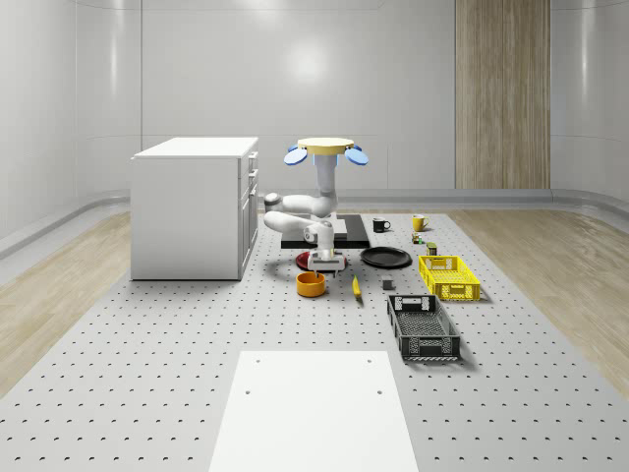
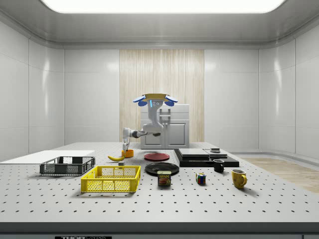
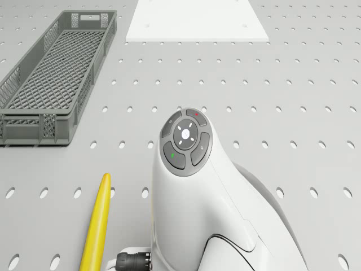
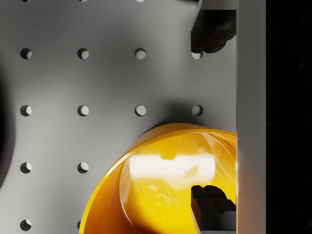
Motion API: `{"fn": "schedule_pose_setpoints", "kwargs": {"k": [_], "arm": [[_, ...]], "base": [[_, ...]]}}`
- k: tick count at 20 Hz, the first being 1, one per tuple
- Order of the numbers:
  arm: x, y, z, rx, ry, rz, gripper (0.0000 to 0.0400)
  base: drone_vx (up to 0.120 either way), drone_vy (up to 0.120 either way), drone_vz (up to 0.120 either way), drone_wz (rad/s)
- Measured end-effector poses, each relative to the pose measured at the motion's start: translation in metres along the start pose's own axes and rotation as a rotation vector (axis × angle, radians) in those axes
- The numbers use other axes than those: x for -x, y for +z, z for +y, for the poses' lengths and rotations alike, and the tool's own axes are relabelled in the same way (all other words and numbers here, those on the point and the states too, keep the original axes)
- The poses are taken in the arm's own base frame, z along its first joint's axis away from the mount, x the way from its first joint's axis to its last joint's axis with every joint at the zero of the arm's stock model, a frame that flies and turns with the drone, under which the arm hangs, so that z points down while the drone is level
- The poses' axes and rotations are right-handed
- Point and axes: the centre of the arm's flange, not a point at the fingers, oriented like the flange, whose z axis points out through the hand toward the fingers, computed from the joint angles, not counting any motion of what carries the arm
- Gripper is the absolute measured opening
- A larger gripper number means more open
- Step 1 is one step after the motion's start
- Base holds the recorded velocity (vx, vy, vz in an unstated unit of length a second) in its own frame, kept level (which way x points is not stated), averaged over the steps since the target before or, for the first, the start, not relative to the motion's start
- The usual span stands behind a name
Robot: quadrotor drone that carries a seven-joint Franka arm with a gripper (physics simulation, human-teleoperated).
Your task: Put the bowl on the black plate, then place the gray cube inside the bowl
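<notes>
The orange bowl (image 1: 311, 283) sits on the perforated table, left of the black plate (image 1: 385, 258) in the whole-scene view. My gripper (image 1: 325, 265) hangs just above the bowl's right rim. In the wrist view the bowl (image 4: 165, 185) lies under my open gripper (image 4: 210, 117); one fingertip (image 4: 212, 204) is over the bowl's inside and the other stands outside the rim. The small gray cube (image 1: 388, 285) rests near the front of the black plate. The drone (image 1: 329, 147) hovers over the red plate, with the arm bent down and forward.
A banana (image 1: 357, 286) lies right of the bowl, and a red plate (image 1: 307, 259) sits behind it. A yellow crate (image 1: 449, 276) and a gray crate (image 1: 423, 326) stand to the right. A white cabinet (image 1: 195, 206) stands on the left. Mugs, a can and a puzzle cube lie beyond the plate.
</notes>
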Motion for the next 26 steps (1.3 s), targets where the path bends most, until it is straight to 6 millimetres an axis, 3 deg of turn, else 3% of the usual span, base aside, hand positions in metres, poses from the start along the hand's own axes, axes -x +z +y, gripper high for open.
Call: {"fn": "schedule_pose_setpoints", "kwargs": {"k": [11,26], "arm": [[-0.013,0.014,0.007,0.0,0.0,0.0,0.04],[-0.009,0.019,0.002,0.0,0.0,0.0,0.04]], "base": [[0.0,0.0,0.0,0.0],[0.0,0.0,0.0,0.0]]}}
